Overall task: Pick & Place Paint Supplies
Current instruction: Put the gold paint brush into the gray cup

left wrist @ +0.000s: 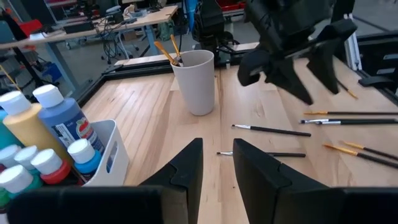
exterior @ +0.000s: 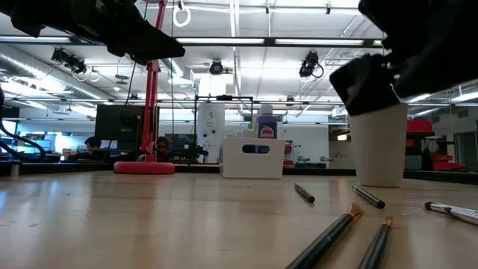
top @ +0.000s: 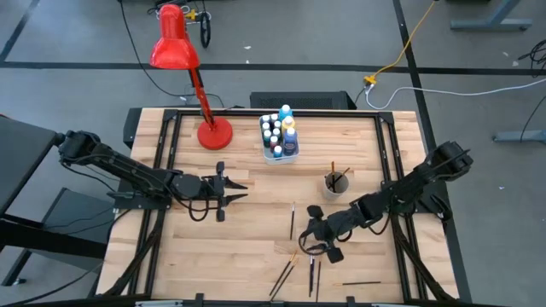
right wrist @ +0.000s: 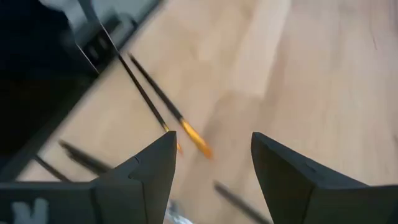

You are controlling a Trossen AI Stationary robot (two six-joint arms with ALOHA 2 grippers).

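Several thin paintbrushes lie flat on the wooden table: one near the middle (top: pixel 292 220) and others toward the near edge (top: pixel 283 275) (top: pixel 311 275) (top: pixel 361 283). A white cup (top: pixel 336 184) holds two more brushes. Several white-capped paint bottles (top: pixel 281 128) stand in a white tub (top: pixel 294 150) at the far middle. My right gripper (top: pixel 314 239) is open and empty above the loose brushes. Its wrist view shows a dark brush with an orange ferrule (right wrist: pixel 196 140) below the fingers (right wrist: pixel 214 162). My left gripper (top: pixel 235 191) is open and empty left of centre, pointing toward the cup (left wrist: pixel 194 81).
A red desk lamp stands with its base (top: pixel 214 135) at the far left of the table, its head (top: pixel 173 43) beyond the far edge. Dark rails (top: pixel 162 153) frame the table top. A loose paintbrush lies between the two grippers. The tub's wall also shows in the left wrist view (left wrist: pixel 106 149).
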